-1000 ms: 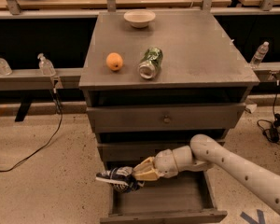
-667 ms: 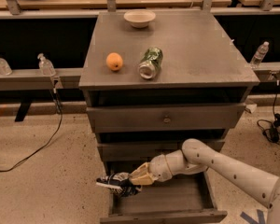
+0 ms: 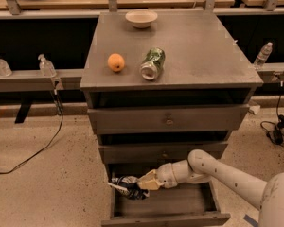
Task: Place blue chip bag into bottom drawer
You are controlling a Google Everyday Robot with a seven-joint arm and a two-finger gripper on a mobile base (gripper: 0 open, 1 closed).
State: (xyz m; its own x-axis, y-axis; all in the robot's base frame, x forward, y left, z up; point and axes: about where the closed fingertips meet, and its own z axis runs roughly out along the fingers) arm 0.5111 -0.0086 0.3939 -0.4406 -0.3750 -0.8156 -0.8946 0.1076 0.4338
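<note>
The blue chip bag (image 3: 125,186), dark and crumpled with pale patches, hangs at the left wall of the bottom drawer (image 3: 166,219), which is pulled open. My gripper (image 3: 138,185) reaches in from the right, low over the drawer's left side, and is shut on the bag's right end. The bag is over the drawer's left edge, partly inside. The drawer floor to the right of the bag (image 3: 184,201) is bare.
On the grey cabinet's top (image 3: 203,51) lie an orange (image 3: 116,62), a crushed green can (image 3: 152,64) and a white bowl (image 3: 141,18). The two upper drawers (image 3: 168,119) are shut. Pump bottles (image 3: 263,55) and a water bottle stand on side ledges; cables (image 3: 38,150) lie on the floor.
My gripper and the bag have moved down and to the right, from outside the drawer's left edge to over its left side.
</note>
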